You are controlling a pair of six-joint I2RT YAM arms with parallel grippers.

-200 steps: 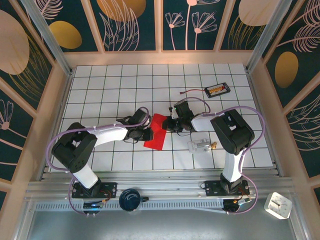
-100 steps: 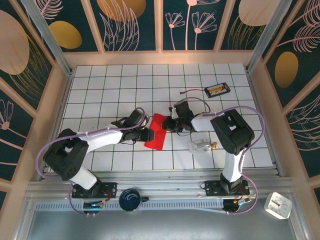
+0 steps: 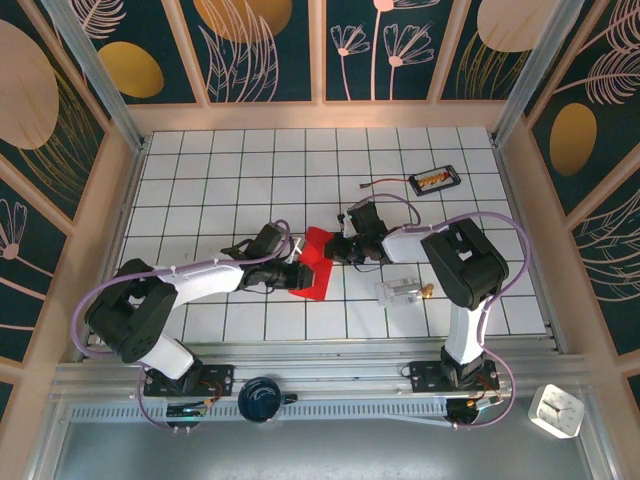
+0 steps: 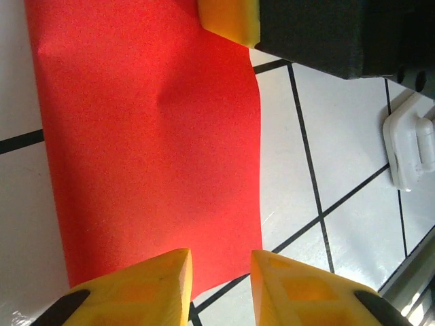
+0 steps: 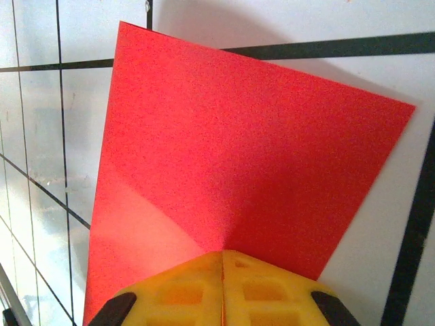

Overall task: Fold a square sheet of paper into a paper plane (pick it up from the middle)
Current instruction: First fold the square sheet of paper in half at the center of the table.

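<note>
The square sheet of paper (image 3: pixel 314 272) is bright red and lies folded narrow on the white grid tiles at the table's middle. My right gripper (image 3: pixel 337 250) is shut on its far right edge. In the right wrist view the yellow fingertips (image 5: pixel 197 278) press together on the paper (image 5: pixel 238 156), and a crease runs out from the pinch (image 5: pixel 223 255). My left gripper (image 3: pixel 292 276) is at the sheet's near left side. In the left wrist view it (image 4: pixel 221 275) stands open over the near edge of the paper (image 4: pixel 149 136), nothing between its fingers.
A small black tray with a cable (image 3: pixel 434 180) lies at the back right. A clear plastic piece (image 3: pixel 402 290) sits right of the paper, close to the right arm; its edge (image 4: pixel 411 146) appears in the left wrist view. The table's front rail runs along the bottom.
My left gripper has slid toward the near end of the red sheet, its jaws widening and then narrowing part way. The right gripper and its hold on the paper have not moved.
</note>
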